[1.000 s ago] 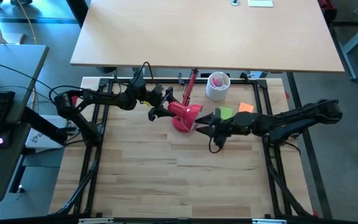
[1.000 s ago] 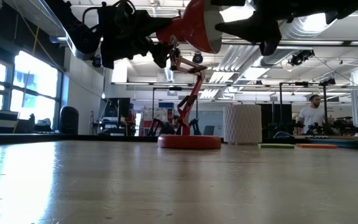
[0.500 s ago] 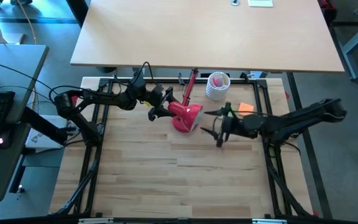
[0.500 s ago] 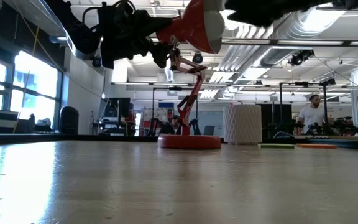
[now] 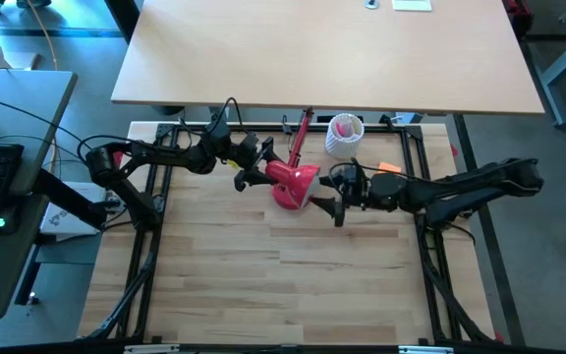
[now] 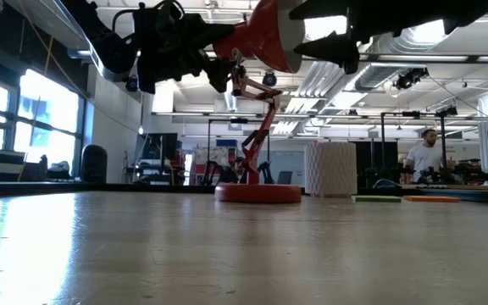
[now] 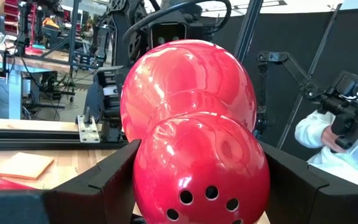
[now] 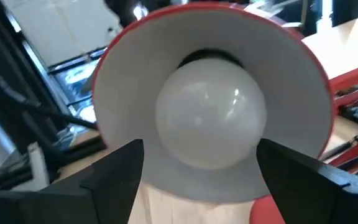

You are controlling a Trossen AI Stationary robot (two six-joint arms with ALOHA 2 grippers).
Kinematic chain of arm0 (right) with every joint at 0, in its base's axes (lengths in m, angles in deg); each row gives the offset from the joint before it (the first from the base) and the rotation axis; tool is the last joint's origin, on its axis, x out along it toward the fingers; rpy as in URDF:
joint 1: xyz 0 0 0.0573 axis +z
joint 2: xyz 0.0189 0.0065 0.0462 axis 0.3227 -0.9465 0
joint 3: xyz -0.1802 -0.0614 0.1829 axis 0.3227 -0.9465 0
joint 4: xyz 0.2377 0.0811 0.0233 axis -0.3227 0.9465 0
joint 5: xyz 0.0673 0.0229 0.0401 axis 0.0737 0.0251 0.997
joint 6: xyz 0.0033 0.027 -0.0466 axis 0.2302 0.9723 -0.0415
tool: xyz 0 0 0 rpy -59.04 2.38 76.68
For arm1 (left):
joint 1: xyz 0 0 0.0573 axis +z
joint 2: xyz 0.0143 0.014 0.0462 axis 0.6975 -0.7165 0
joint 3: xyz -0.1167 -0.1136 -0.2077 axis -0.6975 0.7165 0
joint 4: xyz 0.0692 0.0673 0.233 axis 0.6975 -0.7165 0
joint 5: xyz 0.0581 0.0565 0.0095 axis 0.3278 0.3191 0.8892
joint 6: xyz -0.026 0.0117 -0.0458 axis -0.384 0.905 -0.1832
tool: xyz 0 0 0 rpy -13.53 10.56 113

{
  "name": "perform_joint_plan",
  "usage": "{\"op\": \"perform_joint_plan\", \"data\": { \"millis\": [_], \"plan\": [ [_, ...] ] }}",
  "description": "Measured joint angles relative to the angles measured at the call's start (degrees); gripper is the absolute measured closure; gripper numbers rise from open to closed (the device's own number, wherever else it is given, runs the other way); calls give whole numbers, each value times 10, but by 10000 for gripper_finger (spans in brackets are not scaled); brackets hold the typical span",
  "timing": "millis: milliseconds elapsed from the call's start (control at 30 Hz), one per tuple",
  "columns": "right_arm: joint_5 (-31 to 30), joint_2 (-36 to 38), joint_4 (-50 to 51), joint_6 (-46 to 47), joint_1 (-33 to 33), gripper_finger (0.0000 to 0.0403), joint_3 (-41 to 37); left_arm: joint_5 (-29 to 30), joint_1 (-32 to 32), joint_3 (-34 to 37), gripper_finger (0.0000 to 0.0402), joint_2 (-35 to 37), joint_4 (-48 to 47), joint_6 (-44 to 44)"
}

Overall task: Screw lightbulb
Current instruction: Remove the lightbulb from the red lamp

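Note:
A red desk lamp stands by its round base point(image 6: 257, 193) on the wooden table, its jointed arm rising to the shade point(image 5: 301, 181). The shade's mouth faces the table's right. The white lightbulb point(image 8: 210, 118) sits inside the shade, its base hidden behind its globe. My left gripper point(image 5: 266, 173) is shut on the back of the lamp head. My right gripper point(image 5: 334, 197) stands open just in front of the shade's mouth. Its fingers point(image 8: 120, 171) are either side of the bulb, apart from it. My left gripper pinches the lamp head's rounded rear part, the one with the vent holes point(image 7: 197, 158), between its two fingers. The fingers come level from the table's left. The head stays well above the table on the lamp's arm, mouth turned away from the gripper.
A white perforated pen cup point(image 5: 343, 136) stands at the far edge beside the lamp. An orange note pad point(image 5: 388, 169) lies right of it, near the right arm. A person point(image 6: 426, 157) stands in the room beyond the table. The table's near half is bare wood point(image 5: 283, 285).
My right gripper has rolled about a quarter turn around its own pointing line. It drew back a little toward the table's right edge, then came back to the shade's mouth. The lamp and my left gripper have kept still.

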Motion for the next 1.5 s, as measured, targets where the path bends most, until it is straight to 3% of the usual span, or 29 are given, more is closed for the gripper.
{"op": "perform_joint_plan", "data": {
  "millis": [233,533,667,1000,1167,1367,1500],
  "plan": [
    [-36,-8,-6,-13,-10,93,0,1,0,0,144,0,0,0],
    [-32,-8,-23,-143,-26,122,0,6,0,0,144,0,0,1],
    [-30,-8,-39,-304,-26,144,0,6,0,0,144,0,0,2],
    [-28,-8,-40,-835,-26,147,0,5,0,0,144,0,-1,2],
    [-29,-7,-30,-1009,-26,148,0,5,0,0,144,0,-2,2],
    [-39,-7,-23,-1068,-24,148,1,5,0,0,144,0,-4,2],
    [-38,-8,-24,-989,-17,148,1,6,0,0,144,0,-8,3]
  ]
}}
